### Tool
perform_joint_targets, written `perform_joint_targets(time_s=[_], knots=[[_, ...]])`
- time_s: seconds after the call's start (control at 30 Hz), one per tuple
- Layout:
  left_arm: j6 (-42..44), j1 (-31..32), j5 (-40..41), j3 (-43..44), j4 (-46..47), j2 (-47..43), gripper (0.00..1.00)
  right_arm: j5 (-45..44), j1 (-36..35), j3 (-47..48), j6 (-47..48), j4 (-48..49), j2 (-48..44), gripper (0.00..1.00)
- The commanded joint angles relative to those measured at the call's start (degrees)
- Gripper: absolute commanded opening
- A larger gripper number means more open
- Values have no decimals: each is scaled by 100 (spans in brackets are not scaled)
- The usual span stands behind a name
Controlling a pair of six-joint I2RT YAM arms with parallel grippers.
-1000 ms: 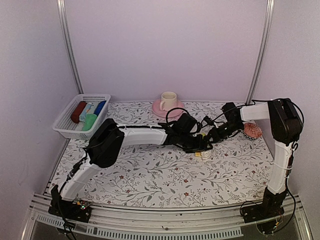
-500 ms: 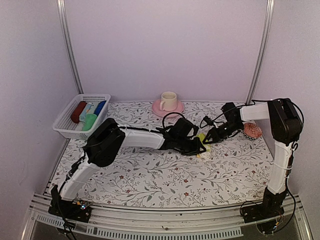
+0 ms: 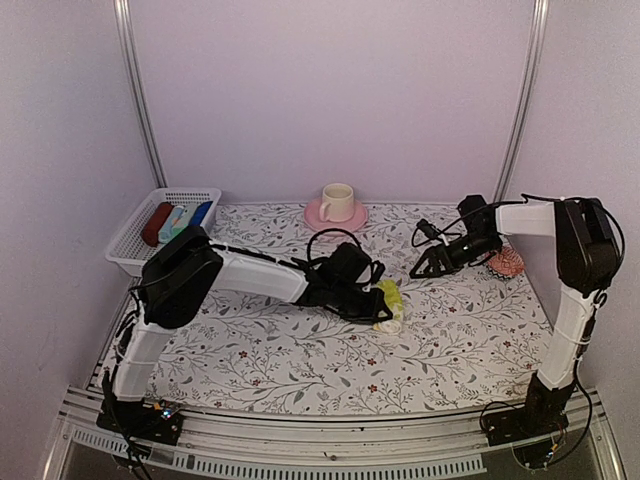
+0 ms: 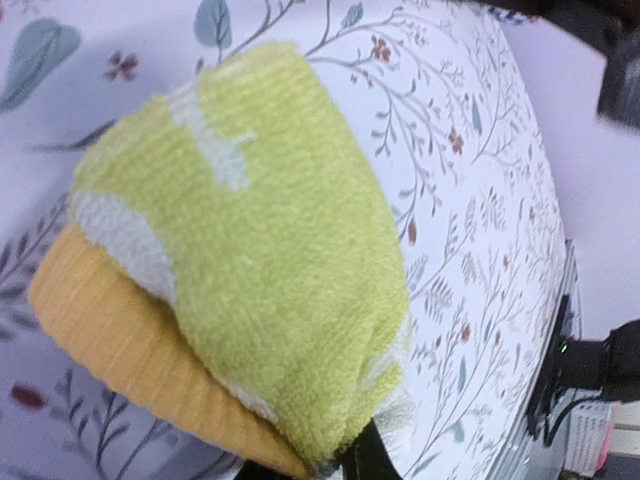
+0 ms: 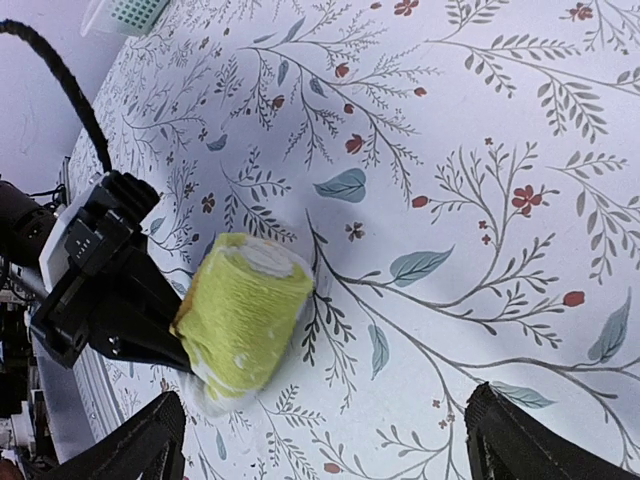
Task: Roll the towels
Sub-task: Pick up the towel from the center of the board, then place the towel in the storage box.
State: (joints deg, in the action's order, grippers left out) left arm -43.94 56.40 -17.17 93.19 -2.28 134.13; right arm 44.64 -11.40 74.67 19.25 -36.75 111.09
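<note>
Two arms rise from the near edge of the flower-printed surface point(image 3: 300, 370), the left one stretched low and long across it toward the right. The left gripper point(image 3: 378, 303) ends a little right of the surface's middle, roughly halfway between the near and far edges. There it is clamped on one end of the pale yellow towel point(image 3: 391, 299), which is wound into a short fat roll. In the left wrist view the roll fills the frame: lime-yellow terry with white patches outside, a warmer orange-yellow layer along its lower side, and two dark fingertips point(image 4: 362, 462) just showing beneath. I cannot tell whether the roll rests on the surface or hangs a touch above it. Beyond it, toward the right edge, the right gripper point(image 3: 418, 271) hovers apart from the roll, its jaws spread wide with nothing between them. Its own camera looks down past both fingers at the roll and at the black fingers pinching it. Just behind the right gripper, close to the right edge, lies a small reddish patterned bundle point(image 3: 508, 262). At the far edge, near its middle, a cream cup point(image 3: 336, 201) stands on a pink saucer point(image 3: 353, 215). In the far left corner sits a white basket point(image 3: 122, 255) holding a dark red roll point(image 3: 157, 223), a pale blue roll point(image 3: 181, 217) and a deep blue roll point(image 3: 201, 212) side by side, with the left arm's elbow partly covering its near side.
</note>
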Motion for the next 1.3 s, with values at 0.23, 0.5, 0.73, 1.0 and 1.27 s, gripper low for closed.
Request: perform_joint_targets(time_s=[0.23, 0.5, 0.73, 1.0, 1.27], knots=[[2304, -826, 696, -2056, -1754, -2498, 0, 18, 69, 49, 378, -162, -476, 99], [3719, -2238, 1330, -2092, -3020, -4030, 0, -162, 76, -19, 403, -97, -688, 99], [4877, -4059, 1677, -1784, -3497, -4662, 0, -193, 77, -106, 431, -53, -1018, 99], [5743, -5552, 1870, -664, -3955, -4071, 0, -78, 91, -154, 409, -51, -1182, 99], [6458, -6181, 2059, -38, -4605, -2912, 0, 209, 77, -197, 413, -58, -1241, 99]])
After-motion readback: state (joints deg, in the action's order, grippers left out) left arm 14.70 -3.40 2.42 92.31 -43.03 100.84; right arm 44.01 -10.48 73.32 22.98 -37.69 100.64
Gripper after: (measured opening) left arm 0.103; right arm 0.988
